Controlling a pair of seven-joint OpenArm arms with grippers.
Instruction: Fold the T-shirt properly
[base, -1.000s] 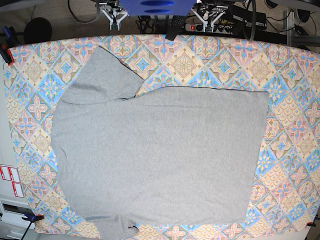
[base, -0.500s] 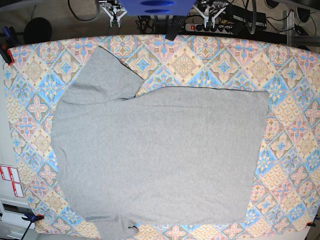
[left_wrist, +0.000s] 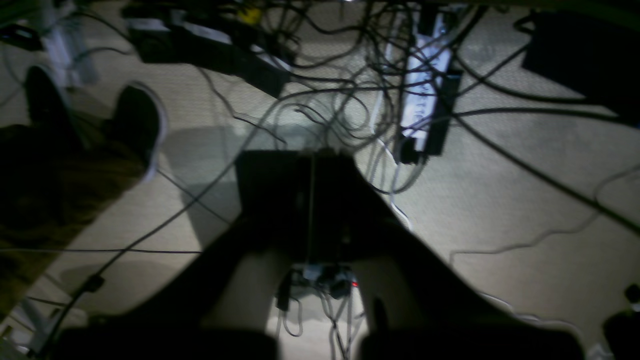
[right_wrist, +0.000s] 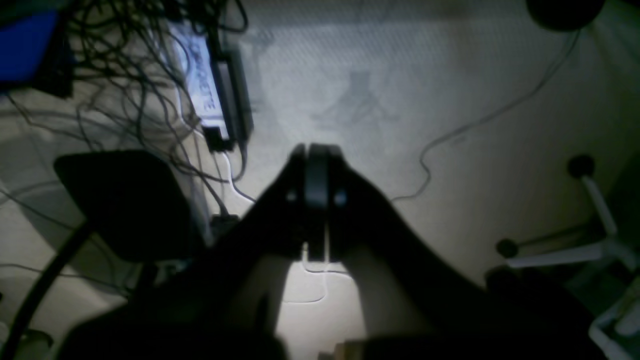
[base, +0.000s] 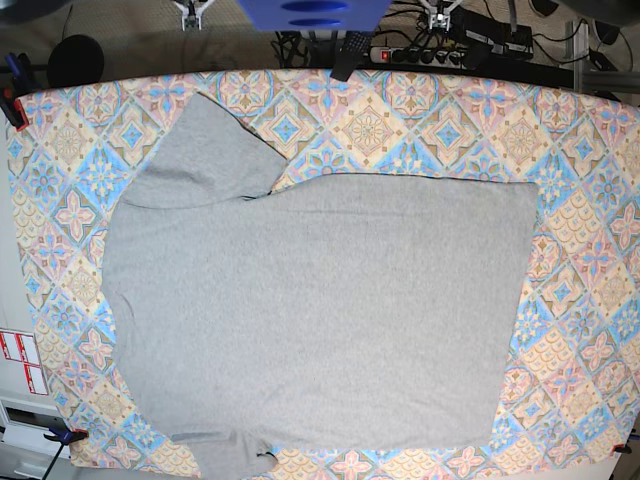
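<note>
The grey T-shirt (base: 320, 310) lies spread flat on the patterned tablecloth (base: 420, 120). One sleeve points to the far left corner, the other hangs at the near edge, and the hem is at the right. Both grippers are pulled back beyond the table's far edge and touch no cloth. My right gripper (base: 192, 11) shows only as a tip at the top left, my left gripper (base: 440, 12) at the top right. In the wrist views the left gripper (left_wrist: 310, 162) and the right gripper (right_wrist: 317, 152) hang over the floor, jaws pressed together with nothing between them.
Behind the table, the floor holds a tangle of cables (left_wrist: 340, 75) and a power strip (base: 420, 52). A blue base (base: 312, 12) sits at the top middle. Orange clamps (base: 10, 105) pin the tablecloth at its corners. Chair legs (right_wrist: 590, 240) stand at the right.
Both grippers have drawn back toward the top edge of the base view, now nearly out of it. The T-shirt has not moved.
</note>
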